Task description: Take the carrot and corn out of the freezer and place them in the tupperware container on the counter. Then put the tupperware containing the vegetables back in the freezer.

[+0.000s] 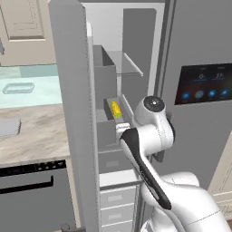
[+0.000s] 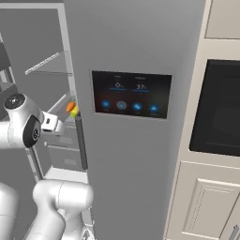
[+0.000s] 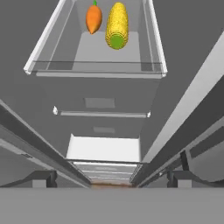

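I'm at the first pick, fingers point(image 3: 109, 178) spread wide and empty, looking at the carrot point(image 3: 93, 18) and corn point(image 3: 117, 25) lying side by side on a freezer point(image 1: 108, 90) shelf; next I'd reach in toward one.

to my left i see a dark dishwasher front point(image 1: 27, 190) under the worktop and a beige panelled cabinet point(image 1: 22, 27) above it, while on my right a dark wall oven point(image 2: 220, 108) sits over pale cabinet doors point(image 2: 201, 201).
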